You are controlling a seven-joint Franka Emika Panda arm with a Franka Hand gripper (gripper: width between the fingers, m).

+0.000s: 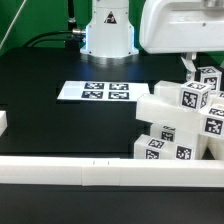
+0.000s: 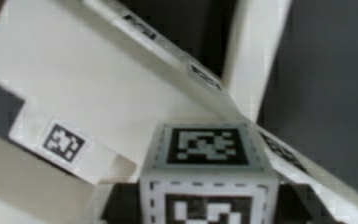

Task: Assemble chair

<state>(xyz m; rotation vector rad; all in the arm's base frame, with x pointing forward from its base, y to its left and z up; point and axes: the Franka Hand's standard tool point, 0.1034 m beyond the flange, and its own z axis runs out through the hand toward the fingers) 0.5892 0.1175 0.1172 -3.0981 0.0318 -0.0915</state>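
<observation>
Nearest you, a white border rail (image 1: 70, 172) crosses the black desk (image 1: 60, 120). Behind it, tagged chair pieces (image 1: 180, 125) crowd the exterior view's right, the marker board (image 1: 103, 91) beyond. No readable writing; the hand's state cannot be told.

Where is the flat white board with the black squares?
In the exterior view, the marker board lies flat on the black table, left of the piled white chair pieces.
</observation>
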